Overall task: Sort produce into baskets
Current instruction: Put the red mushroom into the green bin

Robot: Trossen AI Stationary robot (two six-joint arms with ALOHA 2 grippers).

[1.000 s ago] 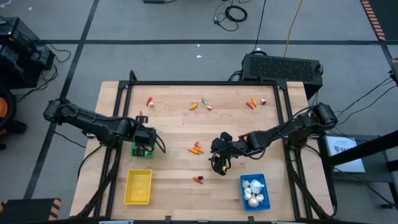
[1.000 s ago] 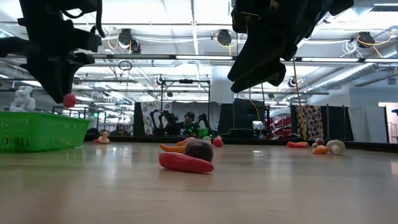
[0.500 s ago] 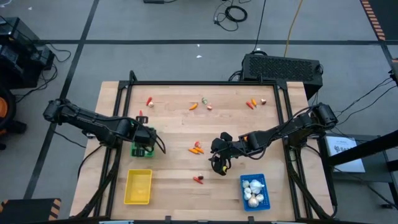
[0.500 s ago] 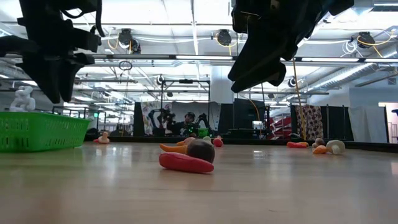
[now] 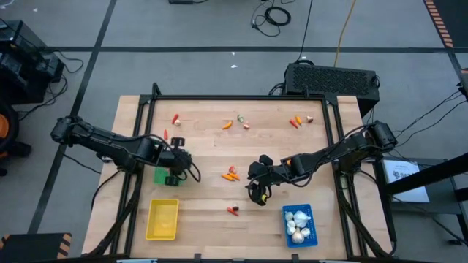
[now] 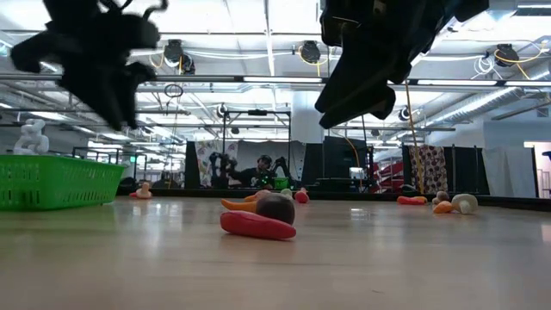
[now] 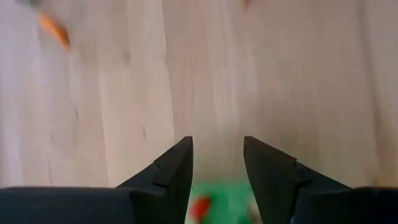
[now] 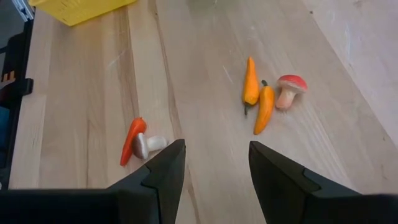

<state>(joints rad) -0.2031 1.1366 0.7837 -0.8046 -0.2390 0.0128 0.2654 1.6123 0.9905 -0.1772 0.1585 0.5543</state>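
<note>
My left gripper (image 5: 181, 158) (image 7: 217, 140) hangs open over the green basket (image 5: 159, 175) (image 6: 56, 181), at its right side, with nothing between its fingers. A small red piece (image 7: 200, 207) lies in that basket. My right gripper (image 5: 257, 191) (image 8: 216, 144) hangs open above the table's middle, clear of everything. Ahead of it lie two orange peppers (image 8: 256, 96) with a red-capped mushroom (image 8: 289, 90), and nearer the front a red piece with a pale mushroom (image 8: 138, 143) (image 6: 256, 220). The blue basket (image 5: 298, 224) holds white garlic bulbs. The yellow basket (image 5: 162, 219) stands at the front left.
More small produce lies along the far side: red pieces (image 5: 175, 118) at the left, orange and pale bits (image 5: 235, 123) in the middle, and orange and red pieces (image 5: 298, 121) at the right. A raised black frame (image 5: 241, 97) borders the table. Bare wood lies between the scattered groups.
My left gripper has let go of a small red ball above the green basket, and the ball no longer shows under its fingers. The gripper has then tipped a little and shifted slightly toward the table's right, still over the basket. My right gripper has kept still.
</note>
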